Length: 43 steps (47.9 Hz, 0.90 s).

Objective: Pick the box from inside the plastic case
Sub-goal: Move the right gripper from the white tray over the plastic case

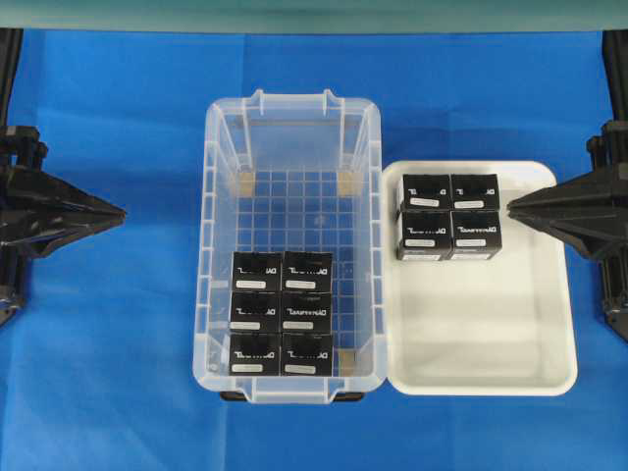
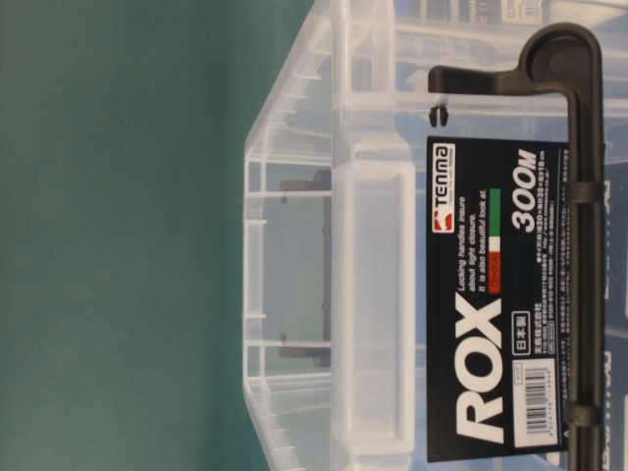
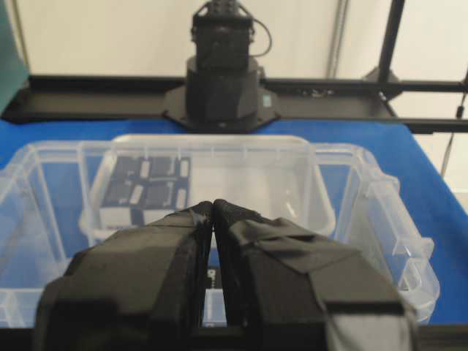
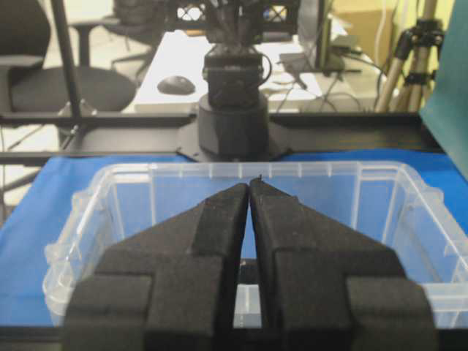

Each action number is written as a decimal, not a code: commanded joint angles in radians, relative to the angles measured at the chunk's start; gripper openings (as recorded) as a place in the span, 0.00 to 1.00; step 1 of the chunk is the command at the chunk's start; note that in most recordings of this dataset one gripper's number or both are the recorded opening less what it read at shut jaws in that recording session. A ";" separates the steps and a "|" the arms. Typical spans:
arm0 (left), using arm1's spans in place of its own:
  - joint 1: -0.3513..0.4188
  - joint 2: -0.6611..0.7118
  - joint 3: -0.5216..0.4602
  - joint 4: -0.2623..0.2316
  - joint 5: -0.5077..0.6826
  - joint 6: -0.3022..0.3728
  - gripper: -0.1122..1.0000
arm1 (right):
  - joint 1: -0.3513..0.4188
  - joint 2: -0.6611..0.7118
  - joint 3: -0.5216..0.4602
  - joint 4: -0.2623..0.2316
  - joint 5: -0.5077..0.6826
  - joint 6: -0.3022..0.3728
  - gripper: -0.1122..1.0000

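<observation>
Blue cloth table, clear case in the middle, both arms parked at the sides with nothing in hand.

The blue table (image 1: 118,324) carries the plastic case (image 1: 218,196), a clear bin standing lengthwise away from the camera, with a white tray (image 1: 549,343) touching its right wall. Six black boxes sit in a two-by-three block at the near end of the case floor; four more sit in the tray's far-left corner. The box (image 1: 256,271) at the block's far-left corner lies right of and nearer than the left gripper (image 1: 116,209), which looks the closer arm to that column. The right gripper (image 1: 514,208) hangs over the tray's edge, so it would have to cross the case wall. Both sets of jaws are pressed together and empty.
</observation>
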 commanded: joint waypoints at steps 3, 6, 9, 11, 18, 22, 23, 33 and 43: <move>0.002 0.000 -0.035 0.015 0.018 0.000 0.21 | -0.005 0.021 -0.049 0.038 0.032 0.018 0.22; 0.002 -0.008 -0.046 0.015 0.043 0.002 0.13 | -0.005 0.043 -0.081 0.080 0.112 0.037 0.16; 0.002 -0.017 -0.057 0.015 0.077 0.002 0.08 | -0.005 0.067 -0.126 0.094 0.207 0.055 0.12; 0.002 -0.023 -0.060 0.015 0.095 0.002 0.06 | -0.005 0.092 -0.161 0.094 0.282 0.069 0.11; 0.003 -0.049 -0.083 0.015 0.153 0.003 0.05 | -0.005 0.172 -0.261 0.092 0.463 0.095 0.10; 0.005 -0.057 -0.095 0.015 0.166 0.002 0.05 | -0.005 0.230 -0.327 0.092 0.551 0.097 0.10; 0.005 -0.060 -0.100 0.015 0.169 0.002 0.05 | -0.005 0.242 -0.344 0.094 0.568 0.097 0.10; 0.005 -0.063 -0.112 0.015 0.170 0.002 0.05 | 0.017 0.414 -0.554 0.101 0.807 0.097 0.10; 0.005 -0.063 -0.114 0.015 0.172 -0.003 0.05 | 0.011 0.644 -0.815 0.123 1.063 0.098 0.10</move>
